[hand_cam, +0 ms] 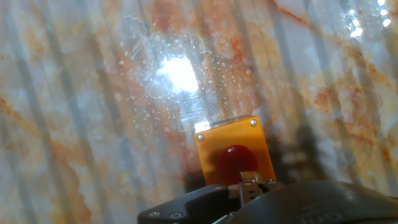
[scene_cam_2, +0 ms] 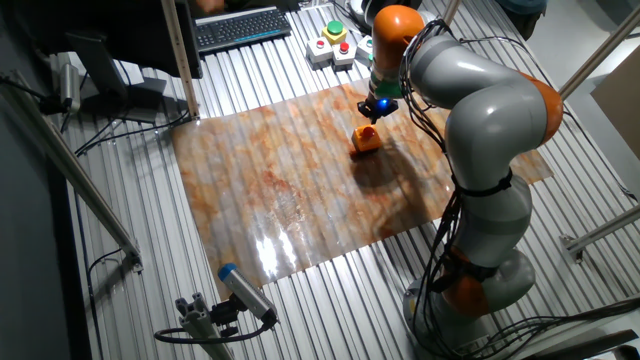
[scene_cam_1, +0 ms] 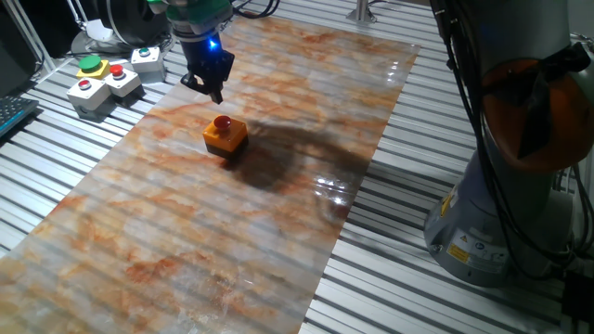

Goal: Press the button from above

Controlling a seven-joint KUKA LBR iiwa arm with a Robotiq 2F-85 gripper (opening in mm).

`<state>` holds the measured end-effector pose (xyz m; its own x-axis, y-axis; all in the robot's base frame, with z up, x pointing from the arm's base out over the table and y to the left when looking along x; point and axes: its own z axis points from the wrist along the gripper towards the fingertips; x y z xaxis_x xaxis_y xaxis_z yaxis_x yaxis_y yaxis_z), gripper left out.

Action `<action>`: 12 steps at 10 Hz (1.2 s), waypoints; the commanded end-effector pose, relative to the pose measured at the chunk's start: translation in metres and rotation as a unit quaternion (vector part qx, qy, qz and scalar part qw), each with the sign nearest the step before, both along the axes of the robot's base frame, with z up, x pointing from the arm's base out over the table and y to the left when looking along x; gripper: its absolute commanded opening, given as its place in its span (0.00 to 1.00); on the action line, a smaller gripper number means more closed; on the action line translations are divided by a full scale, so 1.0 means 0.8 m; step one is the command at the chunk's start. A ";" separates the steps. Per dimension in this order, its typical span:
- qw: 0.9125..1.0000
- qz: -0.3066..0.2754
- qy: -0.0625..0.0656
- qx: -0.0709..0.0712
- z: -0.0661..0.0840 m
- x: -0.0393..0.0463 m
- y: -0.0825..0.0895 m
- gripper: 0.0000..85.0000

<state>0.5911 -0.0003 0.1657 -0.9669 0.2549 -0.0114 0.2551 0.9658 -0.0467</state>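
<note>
Button (scene_cam_1: 223,122) and its square orange base (scene_cam_1: 225,137) sit on the marbled sheet (scene_cam_1: 186,232) that covers the slatted table (scene_cam_1: 408,288), just below and slightly in front of the tool (scene_cam_1: 210,89). One fixed view shows the tool hanging above the sheet with a blue light glowing on its body, its tip clear of the red cap and a little behind it. The other fixed view places the tool (scene_cam_2: 374,112) just above and beside the orange base (scene_cam_2: 366,139), apart from it. In the hand view the button (hand_cam: 237,159) fills the lower middle, the base's (hand_cam: 211,146) corner screws showing, and the tool (hand_cam: 250,183) juts in from the bottom edge right at the near rim of the red cap. Its fingers stand together. Farther from the tool, beyond the sheet's edge, lie grey boxes with red buttons (scene_cam_1: 97,88) and a grey box with a green button (scene_cam_1: 91,65). A keyboard (scene_cam_2: 243,27) lies at the far side of the table.
</note>
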 end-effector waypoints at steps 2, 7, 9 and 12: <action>1.000 -0.001 -0.001 0.000 0.001 -0.001 -0.001 0.00; 1.000 -0.002 -0.004 0.000 0.005 -0.007 -0.001 0.00; 1.000 -0.007 -0.001 0.010 0.004 -0.007 0.000 0.00; 1.000 -0.004 -0.004 0.008 0.004 -0.006 0.000 0.00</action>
<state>0.5865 -0.0002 0.1687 -0.9648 0.2626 -0.0154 0.2629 0.9644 -0.0286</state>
